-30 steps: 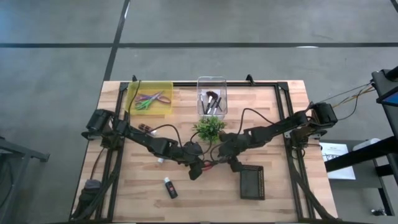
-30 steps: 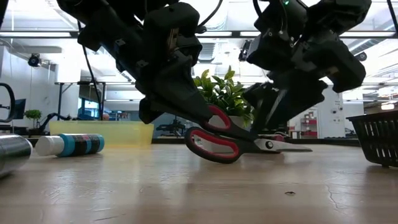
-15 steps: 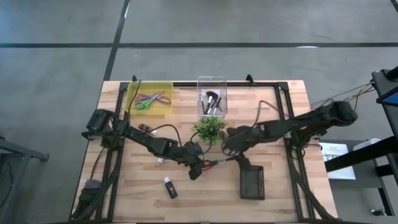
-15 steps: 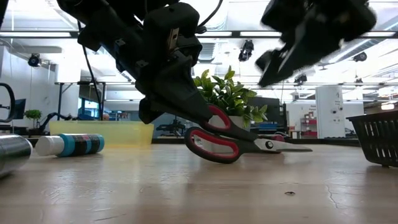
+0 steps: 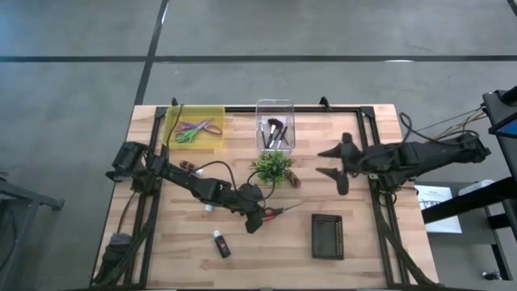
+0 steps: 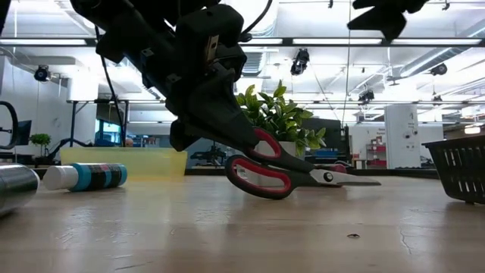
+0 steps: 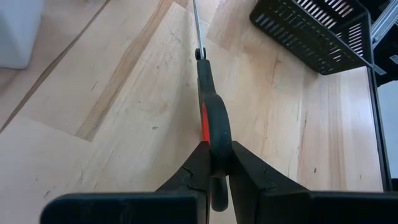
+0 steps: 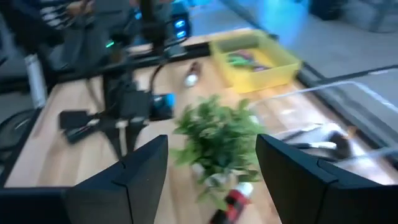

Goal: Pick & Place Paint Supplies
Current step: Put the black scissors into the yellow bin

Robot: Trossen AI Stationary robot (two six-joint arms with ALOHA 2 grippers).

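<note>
The red-handled scissors (image 5: 273, 213) are held low over the pale planked wood surface (image 5: 355, 242), near its middle. Their moulded red-and-black loops are glossy, and the thin steel blades point right, toward a black slatted basket (image 5: 327, 236). The left tool (image 7: 214, 167) is pinched on one handle loop, its two dark wedge-shaped fingers (image 7: 194, 174) pressed against either side of the plastic. From table height the scissors tilt, with one loop hanging lowest and the blade tips clear of the wood.

The left arm reaches in a jointed line from the left edge, bent low over the surface. The right arm stretches out level from the right edge, well clear of the scissors. Its right tool (image 5: 338, 162) stands spread wide and holds nothing.

A leafy green sprig (image 5: 272, 166) stands just beyond the scissors, with a small red-and-white tube (image 5: 292, 179) at its right side. Farther back sits a clear square bin (image 5: 275, 123) holding dark-handled brushes. Left of it, a translucent yellow tray (image 5: 194, 128) holds purple and green scissors. A black tube with a white cap (image 5: 220, 243) lies at the near edge, a small brown tube (image 5: 189, 166) lies toward the left, and a blue tube (image 6: 85, 176) lies on its side by the left arm.
</note>
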